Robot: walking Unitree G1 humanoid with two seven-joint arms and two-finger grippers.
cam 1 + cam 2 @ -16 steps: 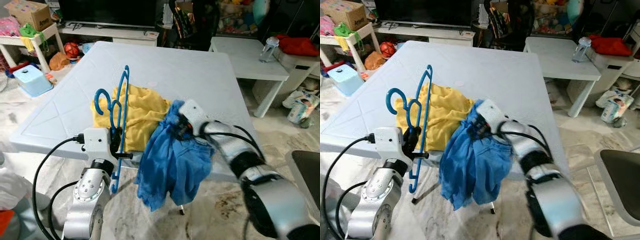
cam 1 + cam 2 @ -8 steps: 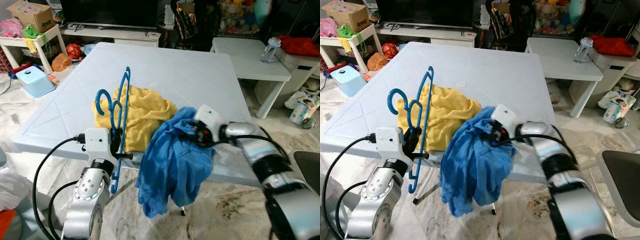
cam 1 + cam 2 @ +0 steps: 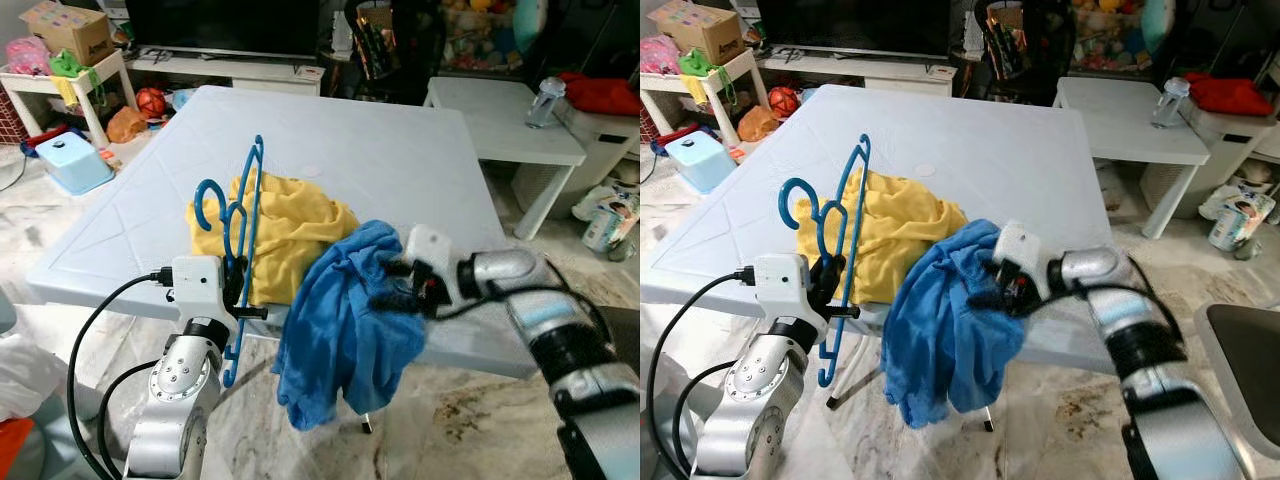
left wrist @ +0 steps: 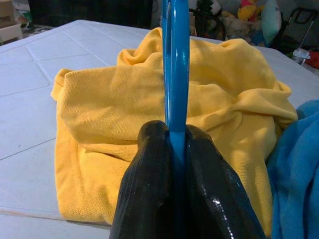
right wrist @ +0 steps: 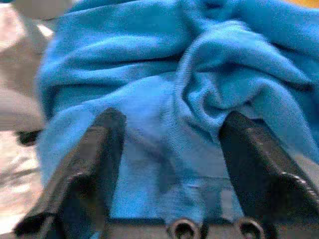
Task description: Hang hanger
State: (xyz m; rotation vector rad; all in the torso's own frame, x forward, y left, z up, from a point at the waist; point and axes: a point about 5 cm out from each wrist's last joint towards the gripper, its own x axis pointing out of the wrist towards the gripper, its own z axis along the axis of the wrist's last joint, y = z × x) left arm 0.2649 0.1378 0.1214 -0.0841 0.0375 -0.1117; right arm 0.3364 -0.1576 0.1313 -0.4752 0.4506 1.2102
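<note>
Since a second ago my right gripper (image 3: pixel 400 285) is sliding rightward, fingers spread wide against the blue garment (image 3: pixel 345 330) draping off the worktop (image 3: pixel 380 150), probably regrasping. Left gripper (image 4: pixel 172 149) is pinching the blue hanger (image 3: pixel 235 250) upright, ready for loading.

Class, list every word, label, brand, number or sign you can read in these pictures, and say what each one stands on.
None can be read for certain.
Cardboard box on the white shelf: coloured print on top and a dark mark on its side, too small and blurred to read.
Packet on the floor at the right: printed label, too blurred to read.
Blue hanger, yellow garment, blue garment: no lettering visible.
</note>
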